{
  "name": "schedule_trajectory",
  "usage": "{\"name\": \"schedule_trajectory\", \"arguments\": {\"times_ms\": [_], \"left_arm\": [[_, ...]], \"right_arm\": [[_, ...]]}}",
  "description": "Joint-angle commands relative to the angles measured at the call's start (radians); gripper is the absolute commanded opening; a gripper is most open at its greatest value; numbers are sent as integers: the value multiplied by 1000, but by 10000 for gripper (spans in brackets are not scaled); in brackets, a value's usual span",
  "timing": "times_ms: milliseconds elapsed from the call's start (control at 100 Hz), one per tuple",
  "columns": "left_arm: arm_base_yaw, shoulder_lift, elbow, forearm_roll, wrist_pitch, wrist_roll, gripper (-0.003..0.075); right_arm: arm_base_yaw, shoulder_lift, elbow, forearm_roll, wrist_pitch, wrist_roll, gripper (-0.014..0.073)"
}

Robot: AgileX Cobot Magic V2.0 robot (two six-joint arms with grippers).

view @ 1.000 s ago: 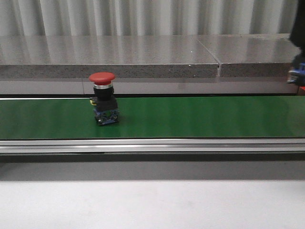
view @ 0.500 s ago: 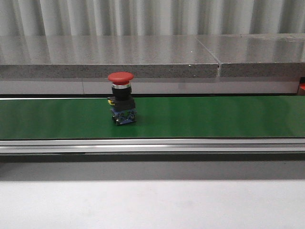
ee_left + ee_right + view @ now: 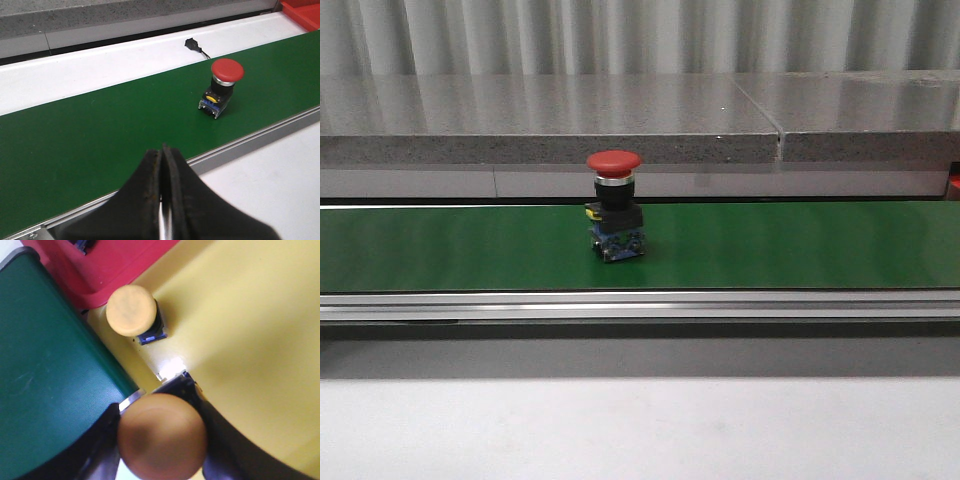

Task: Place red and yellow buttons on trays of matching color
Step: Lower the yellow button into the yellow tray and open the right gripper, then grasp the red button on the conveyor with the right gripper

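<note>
Across the middle of the front view we see the green conveyor belt [image 3: 800, 245] running side to side, with a grey stone ledge [image 3: 550, 135] behind it and the pale counter [image 3: 640, 430] in front. Beyond the belt's end, in the right wrist view, we find the yellow tray [image 3: 260, 325] filling most of the picture, and the red tray [image 3: 120, 265] touching it at one corner.

On the belt we see the red button [image 3: 614, 205] standing upright on its black and blue base, a little left of the belt's middle, apart from both arms. In the left wrist view the same button shows well ahead of the left tool [image 3: 163, 192], whose dark fingers [image 3: 145, 195] are pressed together with nothing between them, over the belt's near rail.

On the yellow tray we see a yellow button [image 3: 132, 311] resting near the corner by the red tray. A second yellow button [image 3: 162, 436] sits between the fingers of the right tool [image 3: 161, 440], which grips it from both sides, above the tray's edge beside the belt. A small black connector [image 3: 192, 44] with a thin wire lies on the white strip beyond the belt.
</note>
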Motion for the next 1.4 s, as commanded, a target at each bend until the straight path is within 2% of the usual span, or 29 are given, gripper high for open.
{"name": "schedule_trajectory", "arguments": {"times_ms": [0, 410, 480, 580, 630, 680, 820, 1060, 1230, 1390], "left_arm": [[-9, -4, -26, -16, -63, -11, -20], [-9, -4, -26, -16, -63, -11, -20], [-9, -4, -26, -16, -63, -11, -20], [-9, -4, -26, -16, -63, -11, -20], [-9, -4, -26, -16, -63, -11, -20], [-9, -4, -26, -16, -63, -11, -20], [-9, -4, -26, -16, -63, -11, -20], [-9, -4, -26, -16, -63, -11, -20], [-9, -4, -26, -16, -63, -11, -20], [-9, -4, -26, -16, -63, -11, -20]], "right_arm": [[-8, 5, -22, 2, -74, 1, 164], [-8, 214, -22, 2, -98, 1, 178], [-8, 216, -22, 2, -103, 1, 262], [-8, 215, -22, 2, -109, 1, 478], [-8, 214, -22, 2, -110, 1, 546], [-8, 212, -22, 2, -114, 1, 577], [-8, 169, -22, 2, -127, 1, 571], [11, -29, -22, 2, -105, 1, 572], [97, -133, -22, 2, -72, 1, 572], [229, -180, -22, 2, -59, -1, 572]]}}
